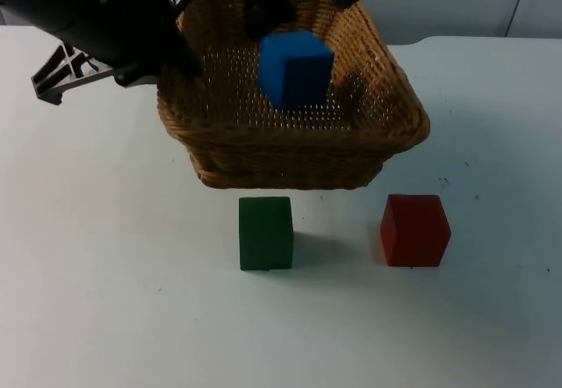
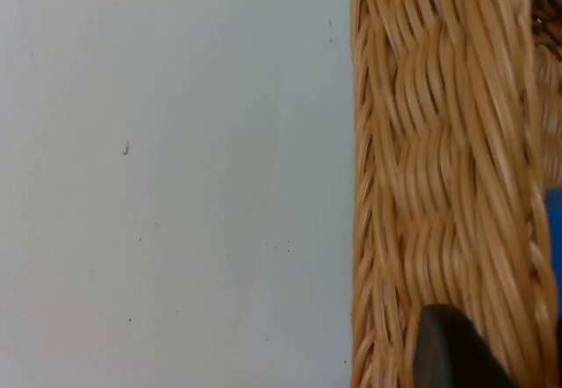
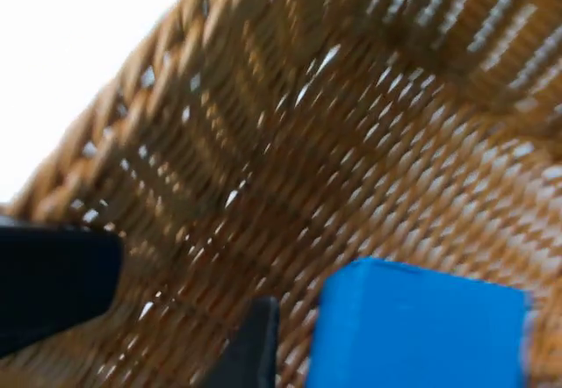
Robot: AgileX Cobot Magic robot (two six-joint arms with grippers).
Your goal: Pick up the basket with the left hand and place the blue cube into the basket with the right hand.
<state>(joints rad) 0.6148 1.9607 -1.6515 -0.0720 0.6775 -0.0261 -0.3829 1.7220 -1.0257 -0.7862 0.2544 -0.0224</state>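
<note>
My left gripper (image 1: 171,50) is shut on the left rim of the woven wicker basket (image 1: 290,155), which it holds up over the back middle of the table. In the left wrist view a black fingertip (image 2: 457,353) presses on the basket's rim (image 2: 430,142), with a sliver of the blue cube (image 2: 553,230) beyond it. The blue cube (image 1: 296,68) is inside the basket. My right gripper (image 1: 268,15) hangs over the basket's back part, just behind the cube. In the right wrist view the right gripper (image 3: 176,318) is open, and the blue cube (image 3: 417,331) lies beside one finger over the basket's floor (image 3: 351,142).
A green cube (image 1: 265,233) stands on the white table (image 1: 105,274) just in front of the basket. A red cube (image 1: 414,229) stands to its right.
</note>
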